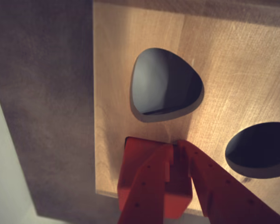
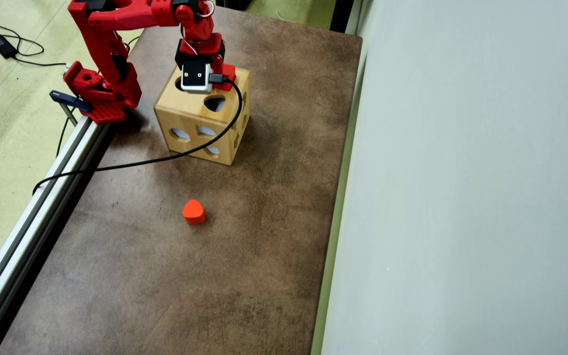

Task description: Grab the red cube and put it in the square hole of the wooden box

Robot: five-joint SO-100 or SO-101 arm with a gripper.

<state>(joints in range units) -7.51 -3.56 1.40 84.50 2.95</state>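
Brown mottled surface [image 2: 175, 276] carries the wooden box [image 2: 185, 123] near its far edge, pale-green floor beyond. The hand [image 1: 177, 145] grasps the red cube [image 1: 135, 154] atop it. No legible writing.

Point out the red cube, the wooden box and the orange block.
red cube [image 1: 177, 198]: wrist view, face between the gripper fingers.
wooden box [image 2: 190, 118]: overhead view, top front edge.
orange block [image 2: 194, 211]: overhead view, top face.

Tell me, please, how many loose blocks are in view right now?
2. The red cube is in the pincer at the near edge of the box top in the wrist view; the orange block lies on the table. Others may be hidden inside the box.
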